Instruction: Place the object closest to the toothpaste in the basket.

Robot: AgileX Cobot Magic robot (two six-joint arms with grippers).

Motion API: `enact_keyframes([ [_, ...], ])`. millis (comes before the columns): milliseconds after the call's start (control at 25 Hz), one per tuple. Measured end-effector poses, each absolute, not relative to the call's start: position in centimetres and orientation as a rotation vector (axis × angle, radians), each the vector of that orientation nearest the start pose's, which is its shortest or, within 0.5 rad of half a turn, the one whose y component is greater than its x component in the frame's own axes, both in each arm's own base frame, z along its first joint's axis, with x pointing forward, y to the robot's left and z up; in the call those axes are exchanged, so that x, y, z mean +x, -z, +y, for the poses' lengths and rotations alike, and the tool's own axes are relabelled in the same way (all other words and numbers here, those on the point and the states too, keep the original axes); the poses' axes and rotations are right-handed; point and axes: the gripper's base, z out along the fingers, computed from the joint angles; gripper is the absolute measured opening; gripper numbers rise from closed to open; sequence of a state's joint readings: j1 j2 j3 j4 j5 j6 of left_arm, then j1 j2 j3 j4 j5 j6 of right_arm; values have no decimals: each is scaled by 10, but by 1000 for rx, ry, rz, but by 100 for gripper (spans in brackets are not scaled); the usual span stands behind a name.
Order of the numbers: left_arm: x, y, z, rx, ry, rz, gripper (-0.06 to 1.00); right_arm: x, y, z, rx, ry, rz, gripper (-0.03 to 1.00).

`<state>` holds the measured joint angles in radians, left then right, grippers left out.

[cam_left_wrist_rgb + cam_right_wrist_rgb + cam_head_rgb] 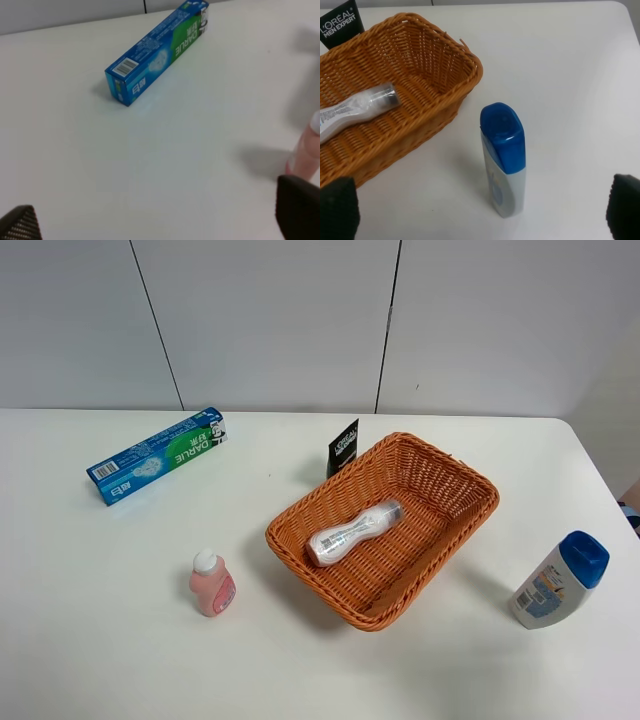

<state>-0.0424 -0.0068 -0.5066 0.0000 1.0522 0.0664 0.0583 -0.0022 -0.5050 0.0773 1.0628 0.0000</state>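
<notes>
The blue and green toothpaste box [157,454] lies at the back left of the table; it also shows in the left wrist view [157,50]. A small pink bottle [212,583] with a white cap stands in front of it, left of the woven basket [278,540]; it is blurred in the left wrist view [306,150]. A clear and white bottle [352,531] lies inside the basket. My left gripper [159,220] is open and empty, above the table short of the toothpaste. My right gripper [481,215] is open and empty, near the shampoo bottle [503,160]. Neither arm shows in the exterior view.
A black L'Oreal tube [343,446] stands just behind the basket's back left side. A white shampoo bottle with a blue cap [560,580] stands at the right, near the table's right edge. The basket rim [470,57] rises left of that bottle.
</notes>
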Motion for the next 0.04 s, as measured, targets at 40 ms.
enact_keyframes([
  [40, -6, -280, 0, 110, -15, 2019, 93, -6, -279, 6, -63, -129, 2038, 99],
])
